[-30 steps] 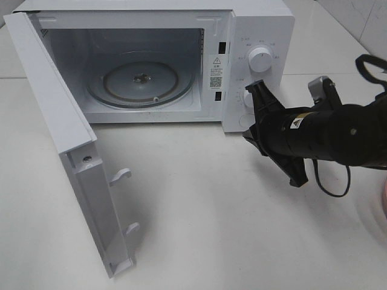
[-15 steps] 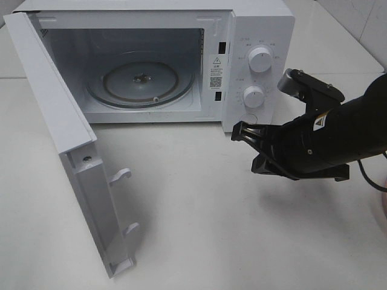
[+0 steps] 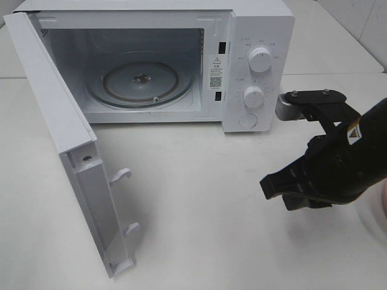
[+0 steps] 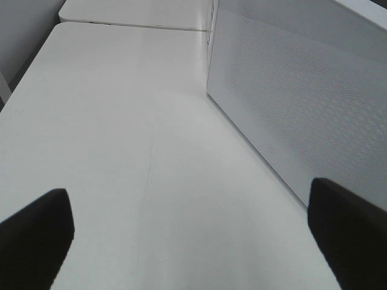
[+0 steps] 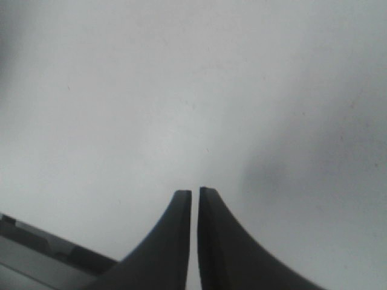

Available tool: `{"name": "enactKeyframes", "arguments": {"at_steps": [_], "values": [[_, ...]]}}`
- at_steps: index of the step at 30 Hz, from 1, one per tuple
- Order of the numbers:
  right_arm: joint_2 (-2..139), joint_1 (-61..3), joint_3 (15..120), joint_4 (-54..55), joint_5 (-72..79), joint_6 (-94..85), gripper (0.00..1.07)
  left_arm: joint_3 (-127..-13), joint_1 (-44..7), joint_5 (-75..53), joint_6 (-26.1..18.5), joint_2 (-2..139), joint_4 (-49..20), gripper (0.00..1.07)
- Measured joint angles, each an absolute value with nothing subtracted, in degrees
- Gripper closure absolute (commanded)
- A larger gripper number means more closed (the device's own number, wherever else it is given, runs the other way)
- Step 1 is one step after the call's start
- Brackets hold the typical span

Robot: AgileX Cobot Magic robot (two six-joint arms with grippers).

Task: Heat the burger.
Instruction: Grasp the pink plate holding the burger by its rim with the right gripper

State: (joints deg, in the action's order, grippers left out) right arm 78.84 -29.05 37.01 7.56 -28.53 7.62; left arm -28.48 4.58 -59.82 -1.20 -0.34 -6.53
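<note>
The burger is out of view in every frame. My right gripper (image 3: 269, 187) hovers over the bare white table in front of and to the right of the microwave, pointing left. In the right wrist view its two dark fingers (image 5: 195, 192) stand almost together with only a hairline gap and nothing between them. My left gripper (image 4: 190, 217) does not appear in the high view. Its own view shows the two fingertips far apart, open and empty, over the table beside the microwave door (image 4: 296, 103).
The white microwave (image 3: 260, 24) stands at the back with its door (image 3: 60, 139) swung wide open to the left. A glass turntable (image 3: 142, 81) lies bare inside. Two knobs (image 3: 259, 60) sit on its right panel. A blurred pinkish edge (image 3: 383, 202) shows at the far right.
My right arm has swung away from the microwave's knobs, down and toward the front right, turning its wrist as it went. The microwave and door have not moved.
</note>
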Motion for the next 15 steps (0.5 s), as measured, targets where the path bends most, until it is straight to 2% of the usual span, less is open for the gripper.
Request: {"name": "enactKeyframes", "arguments": {"at_steps": [9, 13, 14, 15], "values": [[75.23, -28.3, 42.69, 1.38, -45.44, 7.33, 0.89, -28.48, 4.58, -59.82, -1.2, -0.34, -6.53, 0.06], [73.91, -24.24, 45.03, -1.43, -50.53, 5.61, 0.78, -28.48, 4.58, -59.82, -1.2, -0.34, -6.53, 0.06], [73.91, -24.24, 45.03, -1.43, -50.53, 5.61, 0.78, -28.48, 4.58, -59.82, -1.2, -0.34, -6.53, 0.06], [73.68, -21.83, 45.09, -2.18, -51.74, 3.27, 0.72, -28.48, 4.58, -59.82, -1.2, -0.34, -6.53, 0.06]]}}
